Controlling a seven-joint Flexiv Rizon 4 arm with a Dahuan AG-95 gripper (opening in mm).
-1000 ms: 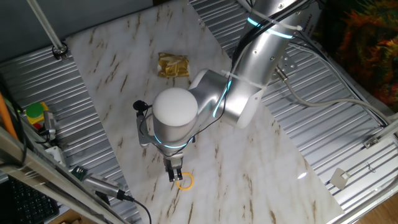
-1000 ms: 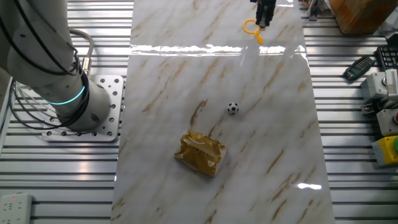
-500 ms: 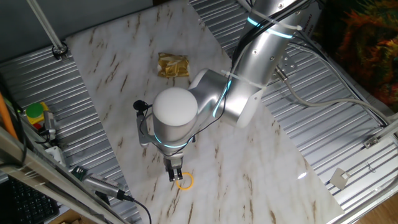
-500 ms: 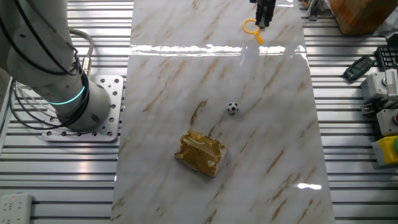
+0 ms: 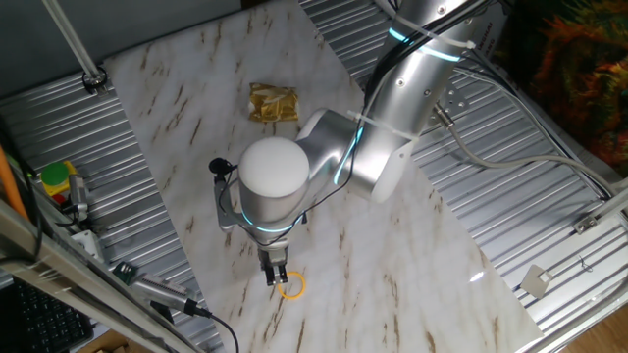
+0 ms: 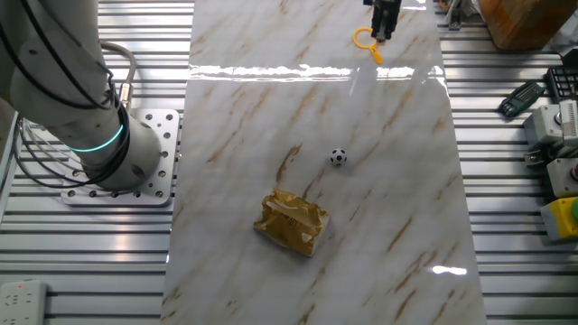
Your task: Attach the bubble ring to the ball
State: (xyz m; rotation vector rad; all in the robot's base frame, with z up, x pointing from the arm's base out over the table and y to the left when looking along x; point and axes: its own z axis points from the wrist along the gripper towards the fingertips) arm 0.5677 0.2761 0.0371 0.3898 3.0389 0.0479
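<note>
Down at one end of the marble-patterned desk (image 6: 271, 108), the dark two-finger end effector (image 5: 276, 277) (image 6: 383, 34) points straight at the surface with its tips right at the small orange-yellow plastic bubble ring with a short handle (image 5: 290, 285) (image 6: 365, 40). Its fingers stand close together at the ring's handle end, but neither view is sharp enough to show whether they actually pinch the plastic, so the grip cannot be told.

One bubble ring, one tiny white ball with black patches (image 6: 338, 157) and one crumpled gold foil wrapper (image 5: 272, 102) (image 6: 292, 222) lie on the desk.

One silver arm (image 5: 392, 108) reaches in from a long side of the desk, bends at a rounded white-capped joint above the middle of the desk, and drops its wrist vertically to the end effector; a ring of cyan light glows around the joint.

From the other fixed view, the ring lies flat, its hoop just beside the fingertips. The ball rests alone near the desk's centre, well apart from both the ring and the end effector, and the foil wrapper lies near the ball, on its far side from the ring.
</note>
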